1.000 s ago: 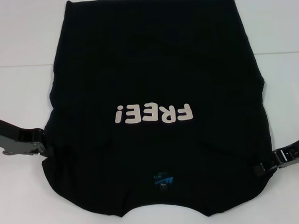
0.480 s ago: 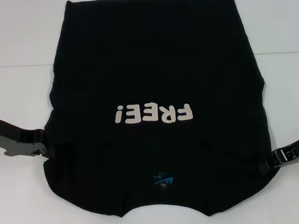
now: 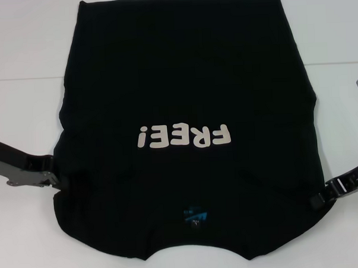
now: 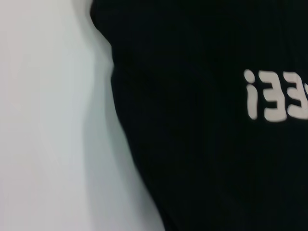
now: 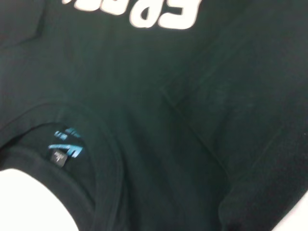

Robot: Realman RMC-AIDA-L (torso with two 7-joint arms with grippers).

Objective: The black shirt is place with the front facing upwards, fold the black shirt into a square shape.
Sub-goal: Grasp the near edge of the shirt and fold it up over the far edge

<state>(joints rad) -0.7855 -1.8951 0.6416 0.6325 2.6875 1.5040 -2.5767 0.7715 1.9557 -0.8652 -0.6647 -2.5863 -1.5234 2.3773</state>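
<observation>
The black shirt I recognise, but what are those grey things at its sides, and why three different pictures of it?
You are looking at a two-armed robot that is meant to fold the shirt into a square. The wide picture comes from a camera on its head, looking down at a white table. The black shirt lies flat there, front up, with white "FREE!" lettering and a small blue neck label near the collar.

The grey things are the robot's arms. The left gripper sits at one edge of the shirt and the right gripper at the opposite edge. Both have closed on the cloth.

The other two pictures come from cameras on each wrist, so they show close-ups of the same shirt.
</observation>
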